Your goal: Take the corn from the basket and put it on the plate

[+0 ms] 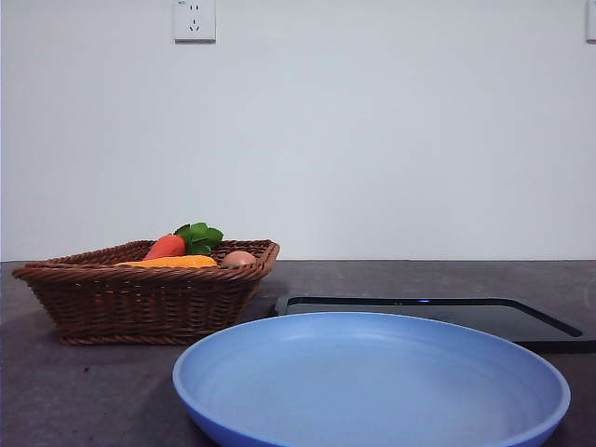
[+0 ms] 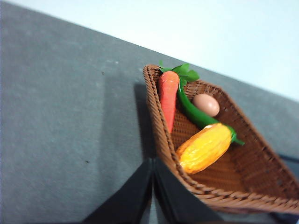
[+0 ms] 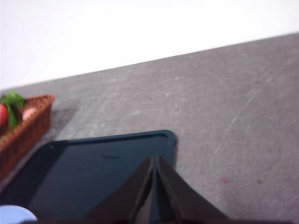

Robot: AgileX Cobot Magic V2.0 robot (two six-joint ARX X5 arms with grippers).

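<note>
Yellow corn (image 2: 204, 148): you've got it lying in the basket (image 2: 261, 184), just past your left claw (image 2: 153, 161), next to the carrot (image 2: 168, 97).
Left claw: pinched closed, empty, short of the basket.
Right claw (image 3: 154, 161): closed too, short of the black tray (image 3: 93, 172).
Plate (image 1: 372, 386): bare, beside the basket.

yellow corn (image 2: 204, 148), blue plate (image 1: 372, 424)

Dark grey table (image 1: 56, 391), wicker basket (image 1: 140, 303), light-blue plate (image 1: 372, 410) and black tray (image 1: 503, 321) resting on it
</note>
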